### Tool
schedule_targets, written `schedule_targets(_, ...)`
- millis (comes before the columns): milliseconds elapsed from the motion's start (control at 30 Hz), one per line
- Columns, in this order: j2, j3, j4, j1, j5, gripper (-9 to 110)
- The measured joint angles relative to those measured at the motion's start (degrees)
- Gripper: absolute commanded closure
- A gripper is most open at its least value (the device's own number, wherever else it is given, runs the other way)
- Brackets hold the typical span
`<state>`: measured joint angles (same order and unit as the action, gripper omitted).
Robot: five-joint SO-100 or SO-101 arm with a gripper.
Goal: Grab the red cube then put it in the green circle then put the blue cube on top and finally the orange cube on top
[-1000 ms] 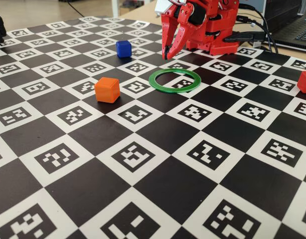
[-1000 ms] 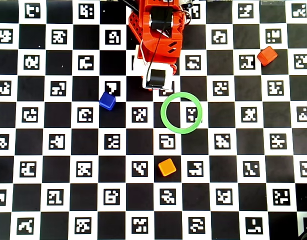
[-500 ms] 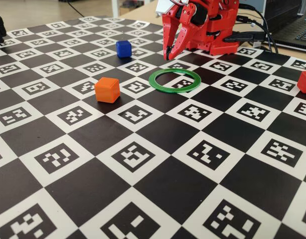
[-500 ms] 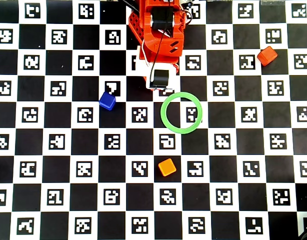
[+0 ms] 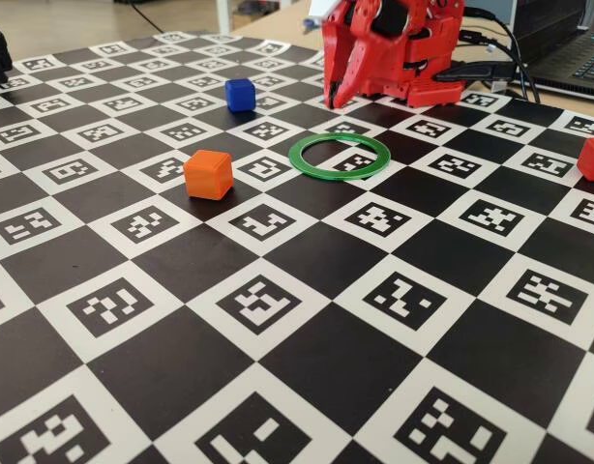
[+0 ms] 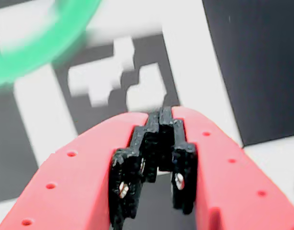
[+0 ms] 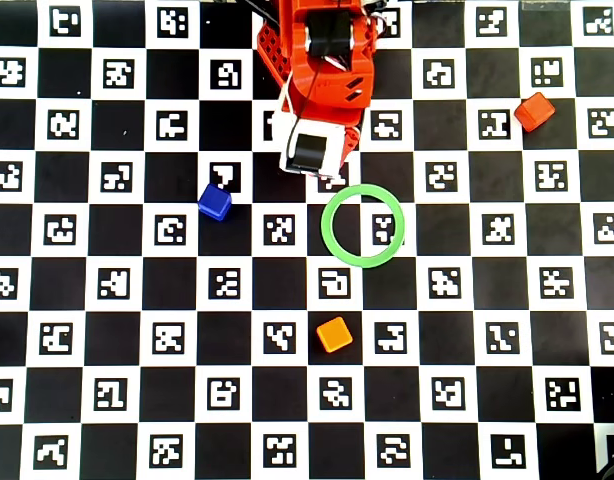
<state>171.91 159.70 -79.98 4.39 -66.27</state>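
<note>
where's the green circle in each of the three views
Fixed view: the green circle lies flat just right of centre in the upper third, in front of the gripper.
Wrist view: only a blurred arc of it shows in the top left corner.
Overhead view: it sits just right of centre, nothing inside it.
Shared landmark: the white marker square that the ring partly encircles.

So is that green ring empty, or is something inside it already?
Empty. In the overhead view the green ring encloses only board pattern; all three cubes sit outside it.
</note>
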Motion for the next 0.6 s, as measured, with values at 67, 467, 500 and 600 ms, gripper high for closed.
schedule_targets(67,-5.3,-7.9,-2.9,1.8,5.3,107)
schedule_targets(467,-34.1,-50.3,-17.3,21.6,36.3,88)
schedule_targets(500,-36.1,-52.5,-18.1,23.1,38.3,86)
schedule_targets(600,-41.1,-57.7,-18.8,27.6,43.9,79)
